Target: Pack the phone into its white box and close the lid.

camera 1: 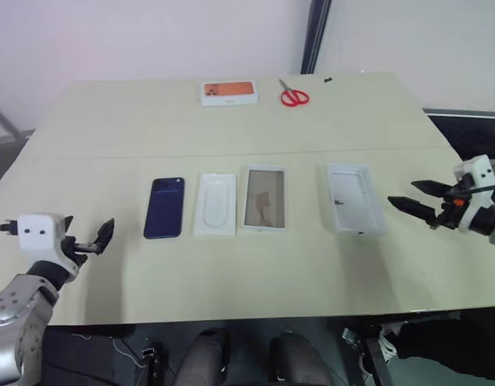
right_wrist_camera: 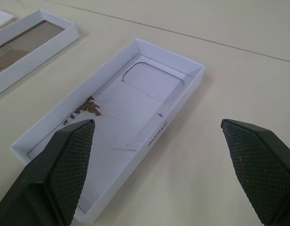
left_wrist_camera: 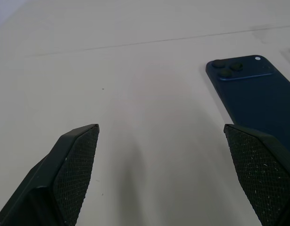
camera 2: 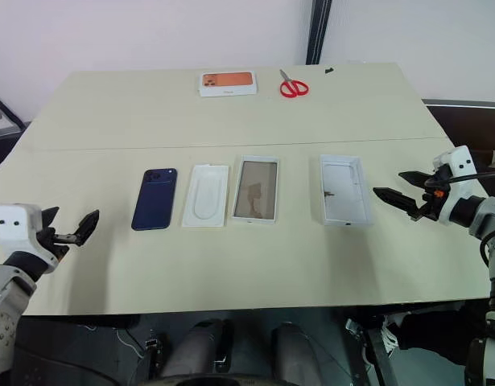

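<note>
Left claw [camera 1: 101,239] wide open and empty, hovering over the near left part of the table [camera 1: 110,129], fingers [left_wrist_camera: 71,162] spread well apart and gripping nothing. Right claw [camera 1: 403,195] likewise fully spread and empty, held near the right table edge, pointing inward toward the row of items. Lying just ahead of the left claw and toward its inner side: the phone [camera 1: 164,207], flat on the table, glossy navy back up, long axis running away from the robot, camera cluster at the far end in the corner toward the left claw. Untouched by either claw. Farther from the left claw along the same row: a flat white insert [camera 1: 216,204] with an oval outline, just beside the phone, then the white box [camera 1: 265,198], open side up, with a brownish floor, long axis parallel to the phone's. Closest to the right claw, right in front of its fingertips but apart from them: the lid [right_wrist_camera: 135,117], lying open side up, white inside with a rounded cut-out at its far end and some brown scuffs, long axis also parallel to the phone's. Well beyond both claws, at the far table edge: an orange-pictured box [camera 1: 229,92] and red scissors [camera 1: 294,96].
</note>
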Robot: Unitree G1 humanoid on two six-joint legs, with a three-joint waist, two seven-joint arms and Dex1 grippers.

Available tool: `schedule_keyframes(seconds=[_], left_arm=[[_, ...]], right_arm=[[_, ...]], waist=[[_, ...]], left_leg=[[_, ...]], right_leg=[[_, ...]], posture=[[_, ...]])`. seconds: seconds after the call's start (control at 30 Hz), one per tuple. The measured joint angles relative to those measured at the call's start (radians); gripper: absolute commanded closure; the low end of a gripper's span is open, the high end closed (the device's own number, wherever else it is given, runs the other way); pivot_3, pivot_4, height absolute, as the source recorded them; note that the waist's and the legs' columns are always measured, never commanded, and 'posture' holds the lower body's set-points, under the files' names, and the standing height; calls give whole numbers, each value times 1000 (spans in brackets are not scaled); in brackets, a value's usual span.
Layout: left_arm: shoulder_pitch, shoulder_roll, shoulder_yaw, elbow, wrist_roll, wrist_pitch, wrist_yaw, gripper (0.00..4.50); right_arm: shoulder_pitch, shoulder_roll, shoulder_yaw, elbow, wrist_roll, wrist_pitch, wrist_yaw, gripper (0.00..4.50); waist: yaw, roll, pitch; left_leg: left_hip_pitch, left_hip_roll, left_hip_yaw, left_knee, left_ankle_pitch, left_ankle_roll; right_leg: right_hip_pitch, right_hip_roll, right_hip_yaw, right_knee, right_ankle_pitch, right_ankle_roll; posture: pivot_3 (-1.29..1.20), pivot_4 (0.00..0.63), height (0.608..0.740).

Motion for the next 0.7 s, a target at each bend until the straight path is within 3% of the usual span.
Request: schedule_keyframes(seconds=[0.3, 0.5, 0.7], left_arm=[[0, -1, 0, -4, -2, 0, 4, 41], [-6, 0, 0, -29, -15, 17, 5, 41], [-44, 28, -74, -47, -20, 55, -28, 41]], right_arm=[[-20, 5, 50, -59, 2, 10, 6, 15], [-38, 66, 98, -139, 4, 23, -10, 15], [-37, 136, 149, -334, 36, 78, -64, 15]], waist=[[-1, 0, 0], [-1, 0, 0], [0, 0, 0]], left_leg=[[0, 0, 0, 0, 0, 0], [0, 0, 0, 0, 0, 0], [0, 0, 0, 0, 0, 0]], right_leg=[[0, 0, 0, 0, 0, 0], [0, 0, 0, 0, 0, 0], [0, 0, 0, 0, 0, 0]], posture=[[0, 150, 740], [0, 150, 740], [0, 150, 740]])
